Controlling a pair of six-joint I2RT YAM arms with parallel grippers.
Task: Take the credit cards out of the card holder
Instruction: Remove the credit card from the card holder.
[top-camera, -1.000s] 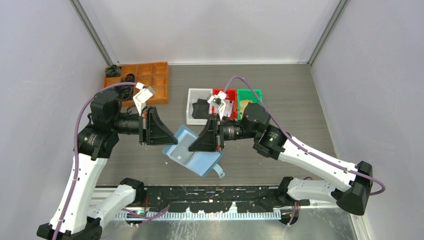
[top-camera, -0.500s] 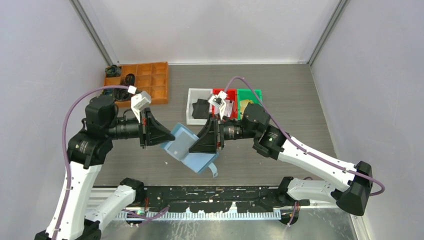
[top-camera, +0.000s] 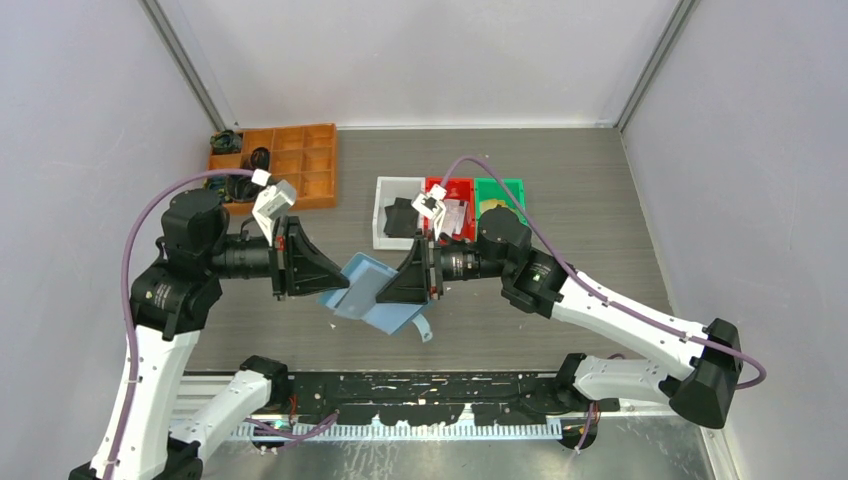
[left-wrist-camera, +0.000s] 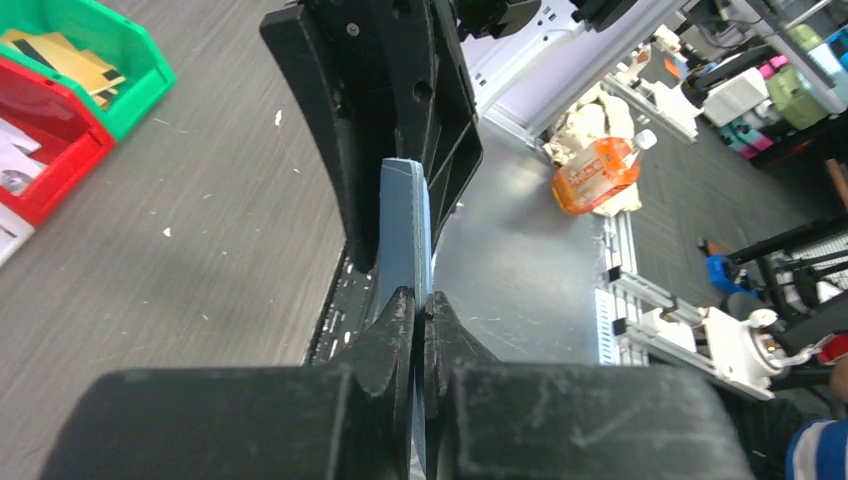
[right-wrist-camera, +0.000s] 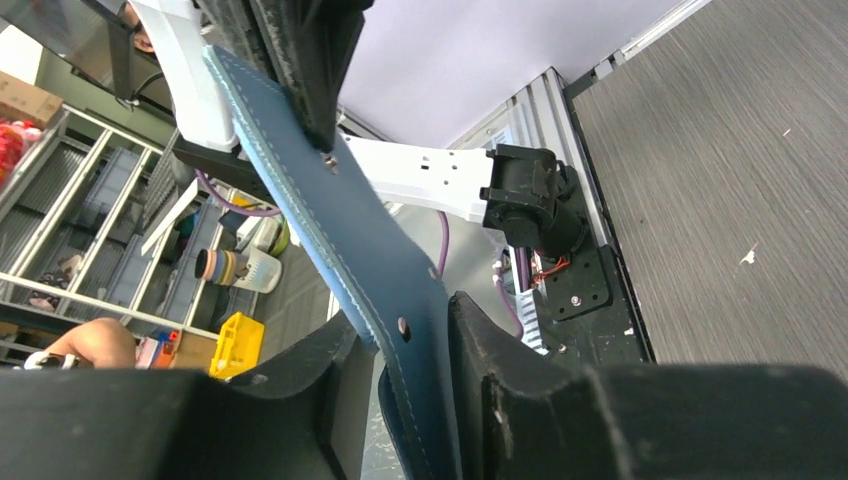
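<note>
Holder (top-camera: 380, 302) gripped by the left gripper only, held open above the table (top-camera: 580, 190).

We had the left gripper (left-wrist-camera: 420, 306) clenched on one edge of the holder and the right gripper (right-wrist-camera: 400, 335) opening around the opposite edge, so it hung in mid-air between them, in front of the arm bases. It was teal-blue outside with pale stitching and small rivets, and paler blue inside. A short strap (top-camera: 425, 331) dangled below it. We judged it light, thin and floppy, since it bowed in the right wrist view. Holds belonged on the stiffer stitched edges, clear of the pocket mouths. We could not make out the cards for certain; a paler rectangle (top-camera: 362, 276) inside may have been one. We expected them stiff, slick and snug.
</note>
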